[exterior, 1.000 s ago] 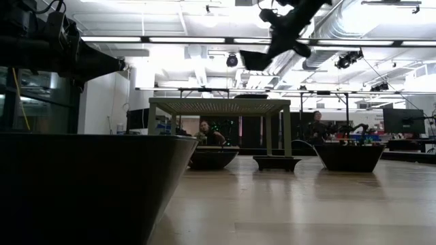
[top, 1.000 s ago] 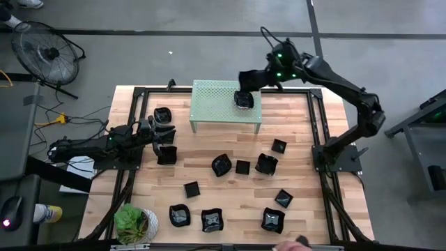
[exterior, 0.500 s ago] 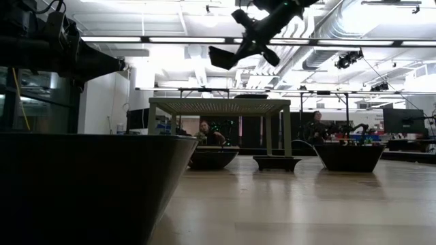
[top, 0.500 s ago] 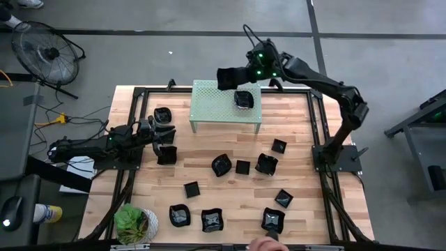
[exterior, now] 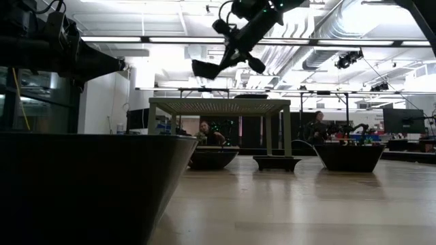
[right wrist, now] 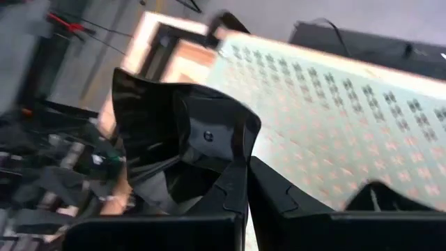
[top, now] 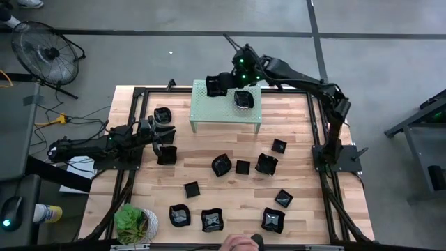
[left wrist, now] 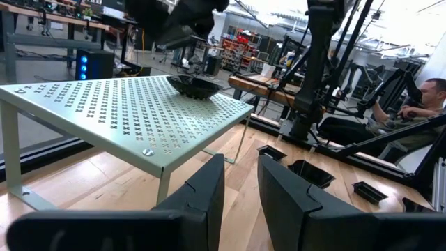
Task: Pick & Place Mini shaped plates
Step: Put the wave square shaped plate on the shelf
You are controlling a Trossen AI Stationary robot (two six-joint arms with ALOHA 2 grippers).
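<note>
My right gripper (top: 228, 80) is shut on a glossy black mini plate (top: 217, 85) and holds it in the air over the far left part of the pale green perforated shelf (top: 216, 111). The low view shows this plate (exterior: 204, 68) well above the shelf top (exterior: 218, 105). A second black plate (top: 242, 100) rests on the shelf top by its base. Several more black plates, such as one (top: 221, 165), lie on the wooden table. My left gripper (top: 159, 137) waits at the table's left, open, with nothing between its fingers (left wrist: 209, 188). My right gripper pinches the plate's rim at one edge (right wrist: 233, 171) between its two fingers. The fingers slant down from the table's right and far side. The plate sticks out beyond the fingertips, tilted, lifted clear of the shelf.
Black plates lie scattered over the table's middle, near and left parts, two of them (top: 162, 115) (top: 166, 154) beside my left gripper. A green plant (top: 136, 223) stands at the near left corner. A person's hand (top: 240, 244) shows at the near edge.
My right gripper has carried the plate toward the table's left edge, across the far side of the shelf and a little lower, rolling somewhat. The plate stays in the hold, clear of the shelf. The hand at the near edge has shifted left.
</note>
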